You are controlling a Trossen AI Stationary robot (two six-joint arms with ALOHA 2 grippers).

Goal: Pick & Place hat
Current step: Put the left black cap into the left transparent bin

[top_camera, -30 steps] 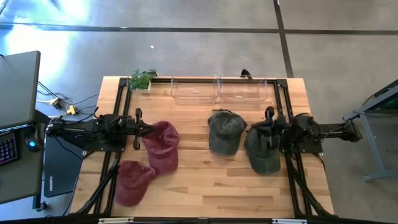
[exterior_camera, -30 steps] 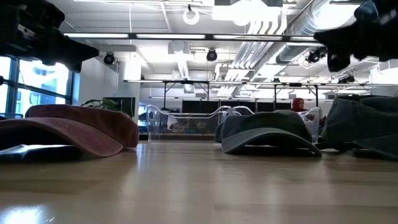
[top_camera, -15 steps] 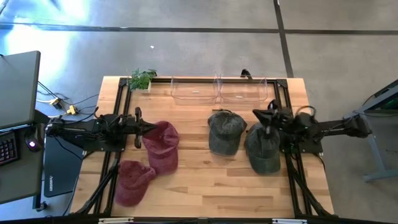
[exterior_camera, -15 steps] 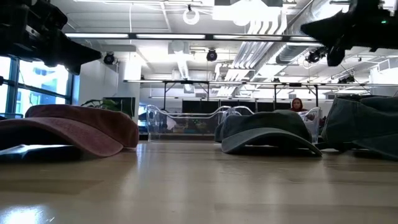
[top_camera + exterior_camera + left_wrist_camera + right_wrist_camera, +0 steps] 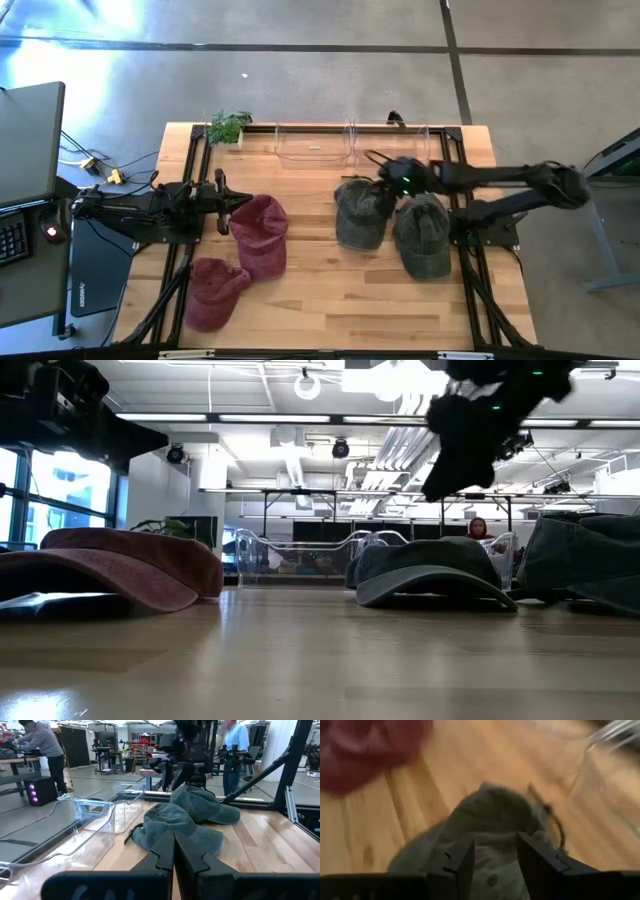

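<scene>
Right tool [image 5: 495, 857], fingers spread, empty, hovers above rear of faded green fabric cap [image 5: 360, 210] at counter [image 5: 330, 290] centre, apparently lining up grasp. Left tool [image 5: 173, 851] pinched closed, waiting beside maroon fabric cap [image 5: 260, 235].

You've got four hats lying on the worktop: two maroon hats [image 5: 258, 232] [image 5: 213, 291] overlapping on the left, two olive-green caps [image 5: 361, 211] [image 5: 423, 236] side by side on the right, all crown up
</scene>
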